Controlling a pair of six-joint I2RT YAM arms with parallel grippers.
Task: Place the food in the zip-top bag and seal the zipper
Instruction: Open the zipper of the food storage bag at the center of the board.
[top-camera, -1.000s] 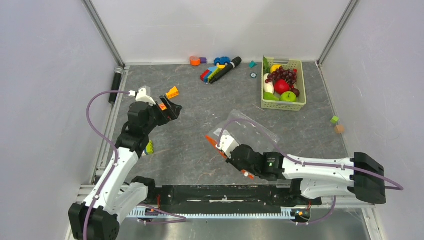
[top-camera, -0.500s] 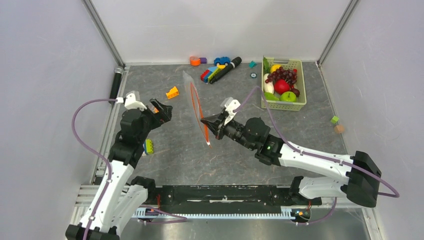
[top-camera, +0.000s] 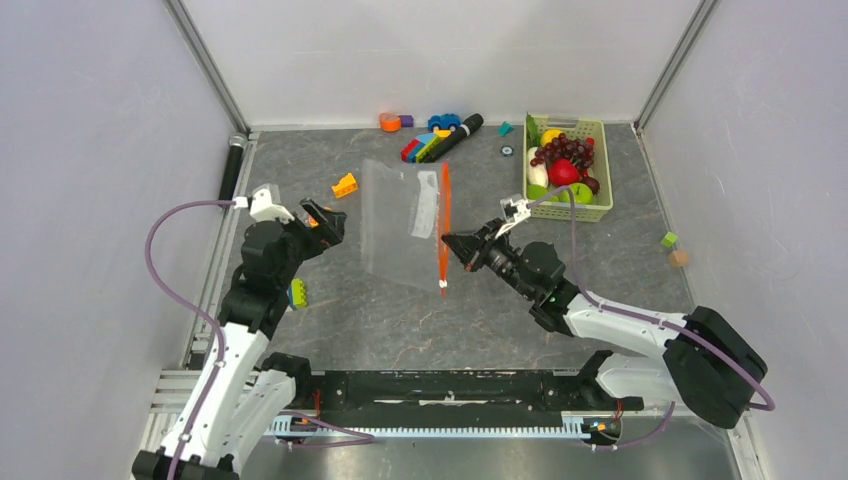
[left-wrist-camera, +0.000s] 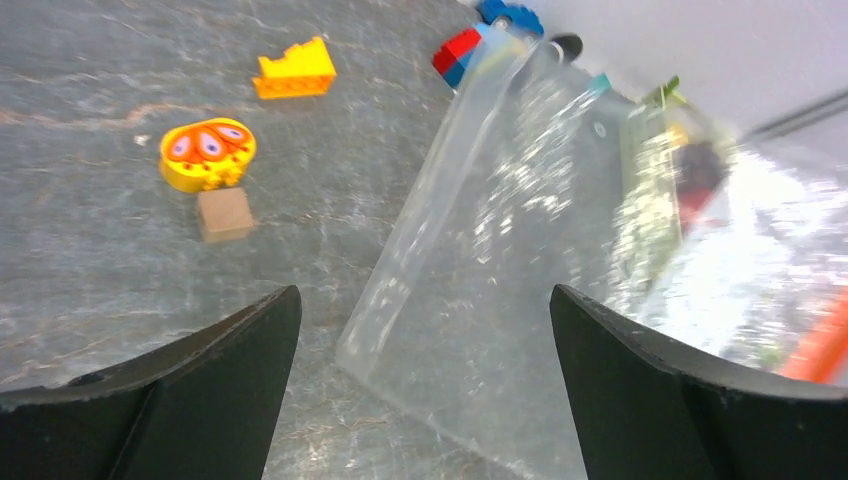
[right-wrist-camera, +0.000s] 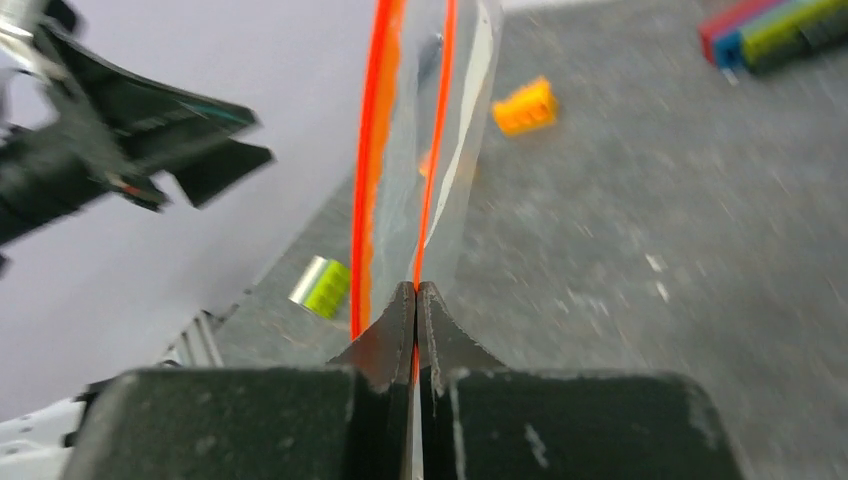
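The clear zip-top bag (top-camera: 402, 222) is held up off the table at mid-table. My right gripper (top-camera: 447, 240) is shut on its red-orange zipper (top-camera: 444, 205). In the right wrist view the jaws (right-wrist-camera: 415, 290) pinch one zipper strip (right-wrist-camera: 437, 120), and the other strip (right-wrist-camera: 368, 180) stands apart, so the mouth gapes. A small white slider (top-camera: 441, 287) sits at the zipper's near end. My left gripper (top-camera: 325, 222) is open and empty, left of the bag. In the left wrist view the bag (left-wrist-camera: 520, 230) fills the space ahead of the gripper (left-wrist-camera: 422, 295). The food (top-camera: 562, 165) lies in the basket.
The pale green basket (top-camera: 566, 212) stands at the back right. Toy blocks (top-camera: 425, 147) and a black marker (top-camera: 457, 134) lie along the back. A yellow block (left-wrist-camera: 293, 72), an orange-slice toy (left-wrist-camera: 208, 155) and a brown cube (left-wrist-camera: 224, 213) lie near my left gripper. Small cubes (top-camera: 670, 240) lie at the right.
My right gripper has lifted the bag from the near middle and carried it back and to the left, turning it so the zipper faces right. The left arm shifted slightly, then stayed still.
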